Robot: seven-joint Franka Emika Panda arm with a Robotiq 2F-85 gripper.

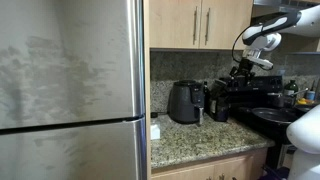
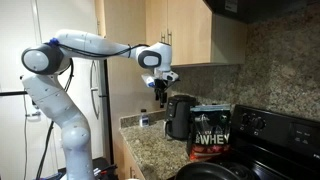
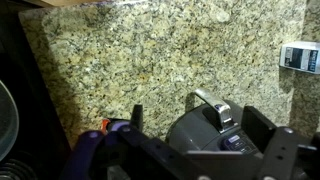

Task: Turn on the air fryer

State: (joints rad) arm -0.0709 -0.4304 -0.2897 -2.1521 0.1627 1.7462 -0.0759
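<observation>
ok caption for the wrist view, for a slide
Open gripper hovering above the air fryer on a speckled granite counter.

A stainless steel refrigerator (image 1: 70, 90) is filling the near side of an exterior view, reflecting soft indoor light. Pale wooden cabinets (image 1: 200, 22) are hanging above a speckled granite counter (image 1: 205, 143), and a matching granite backsplash (image 1: 172, 66) is running behind it. A black stove (image 2: 275, 135) is sitting beside the counter.
</observation>
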